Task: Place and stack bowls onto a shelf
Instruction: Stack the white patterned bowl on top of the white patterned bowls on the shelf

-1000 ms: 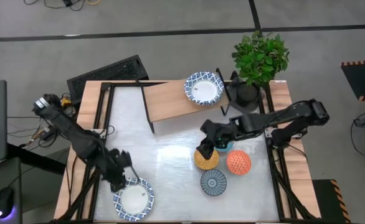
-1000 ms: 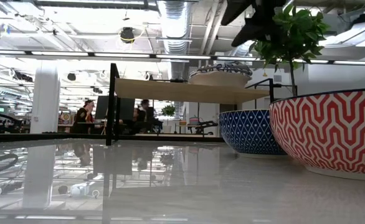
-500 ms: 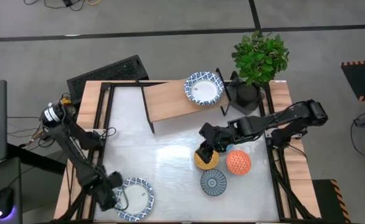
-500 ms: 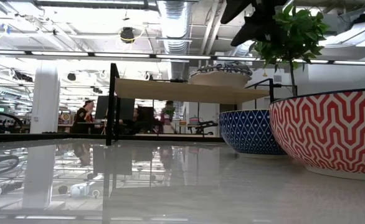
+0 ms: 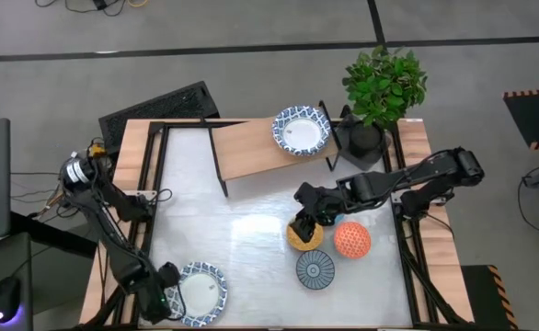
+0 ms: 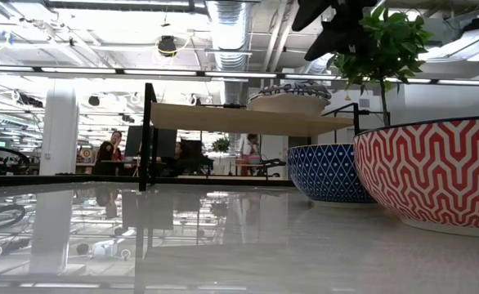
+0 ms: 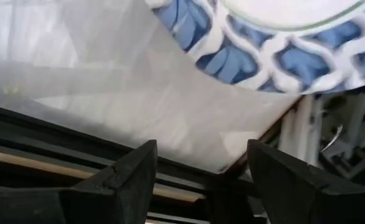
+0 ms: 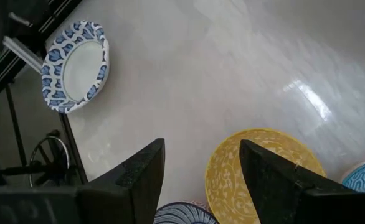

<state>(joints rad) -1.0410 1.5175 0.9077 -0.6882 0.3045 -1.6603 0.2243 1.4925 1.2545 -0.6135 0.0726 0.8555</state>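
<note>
Left pincer (image 5: 162, 296) lowered beside white bowl (image 5: 199, 294).

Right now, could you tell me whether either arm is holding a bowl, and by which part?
Neither: left gripper and right gripper have open, empty fingers.

Quick count from the overhead shot: six bowls total. Two are the wide white ones with blue patterned rims — one (image 5: 301, 129) on the shelf (image 5: 251, 152), one (image 5: 200, 294) down at the near-left corner of the table (image 5: 233, 230). Four are the smaller coloured ones, all bunched together right of centre — a yellow-orange bowl (image 5: 304, 237), an orange-red bowl (image 5: 352, 239), a dark blue bowl (image 5: 315, 268) and a light blue bowl (image 5: 332, 217) mostly hidden under the arm. One shelf, one table, one potted plant (image 5: 384, 87) at the far-right corner, and two robot arms, one gripper each — left gripper (image 5: 162, 292), right gripper (image 5: 301, 222).
</note>
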